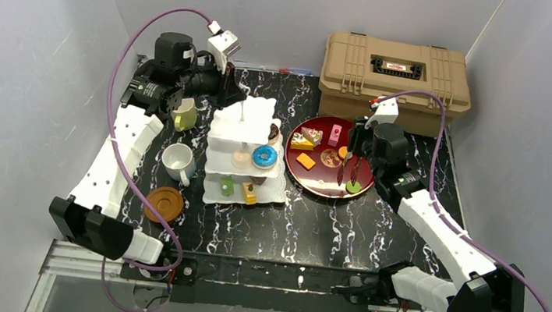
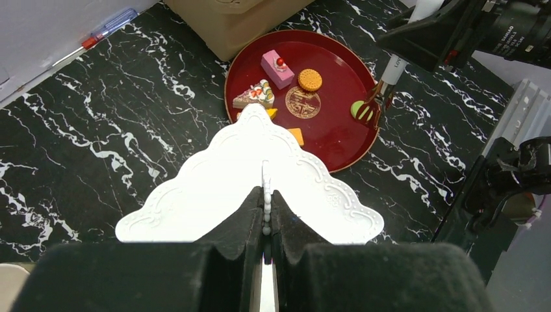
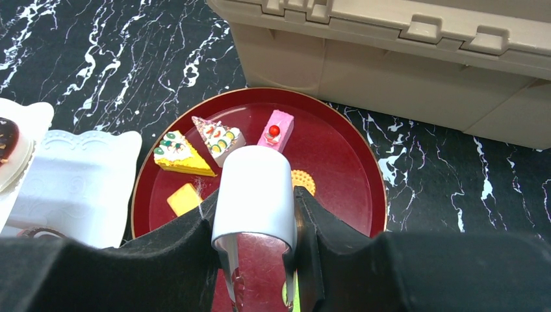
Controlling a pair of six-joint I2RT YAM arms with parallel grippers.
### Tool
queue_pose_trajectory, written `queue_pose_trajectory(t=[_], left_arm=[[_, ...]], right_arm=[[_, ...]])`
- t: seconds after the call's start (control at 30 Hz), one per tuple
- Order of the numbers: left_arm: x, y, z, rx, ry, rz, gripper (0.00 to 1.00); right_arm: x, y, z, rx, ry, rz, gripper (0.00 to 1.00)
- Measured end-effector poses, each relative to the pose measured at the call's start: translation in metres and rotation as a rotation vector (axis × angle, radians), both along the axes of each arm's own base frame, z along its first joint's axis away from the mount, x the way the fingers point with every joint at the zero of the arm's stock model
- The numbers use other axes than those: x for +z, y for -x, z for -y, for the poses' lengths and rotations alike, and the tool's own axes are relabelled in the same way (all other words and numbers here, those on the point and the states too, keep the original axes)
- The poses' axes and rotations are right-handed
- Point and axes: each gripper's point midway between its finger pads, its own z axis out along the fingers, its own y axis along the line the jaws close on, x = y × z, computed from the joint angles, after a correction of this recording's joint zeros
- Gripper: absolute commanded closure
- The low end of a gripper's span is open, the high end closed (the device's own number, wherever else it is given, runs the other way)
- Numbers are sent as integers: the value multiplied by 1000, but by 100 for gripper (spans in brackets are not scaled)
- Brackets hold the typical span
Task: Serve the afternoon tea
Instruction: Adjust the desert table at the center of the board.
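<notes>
At left-centre of the black marble table [image 1: 312, 223], the white three-tier cake stand [image 1: 250, 118] is seen upright, between the mugs and the red tray [image 1: 325, 181]; its thin centre post [image 2: 265, 175] is clenched by the left gripper [image 2: 266, 198], jaws pressed together on it; a blue doughnut [image 1: 264, 155] is noted on the middle tier; tongs [image 2: 388, 78] are grasped by the right gripper [image 3: 258, 195] above the tray, tips at a green pastry [image 2: 356, 108]; contact cannot be told; white mug [image 1: 177, 160], yellow-green mug [image 1: 184, 114] and brown coaster [image 1: 165, 203] are set left of the stand; tan case [image 1: 392, 75] is set behind the tray.
</notes>
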Motion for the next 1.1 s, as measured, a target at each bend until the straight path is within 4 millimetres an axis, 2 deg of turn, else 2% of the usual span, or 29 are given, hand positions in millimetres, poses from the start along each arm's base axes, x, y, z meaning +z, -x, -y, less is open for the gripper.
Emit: queue_pose_trajectory(t=[0.13,0.17,0.2,0.3,0.33,0.53,0.7,0.83,1.0,1.1], left_arm=[[1,4,1,-9,-8,23,88],[4,6,1,-11,-7,31,77],[6,7,1,-12,-5,40,54],[18,12,0,-15,2,87,9],[23,14,-1,-13,8,98,3],[48,28,-5,3,44,160,2],[61,36,-9,21,59,194,2],[66,38,-12,35,59,209,2],[70,38,-14,51,59,227,2],[70,38,-15,57,57,229,2]], right_arm=[[0,0,1,-3,5,0,70],[-1,-1,1,-5,7,1,70],[-1,-1,2,-8,11,0,70],[-1,-2,5,-22,19,3,67],[-1,-2,6,-29,24,7,65],[-13,-5,15,-65,49,23,63],[-16,-20,20,-93,50,48,62],[-25,-30,27,-109,47,49,59],[-39,-28,32,-104,41,34,56],[-44,-27,32,-98,37,31,51]])
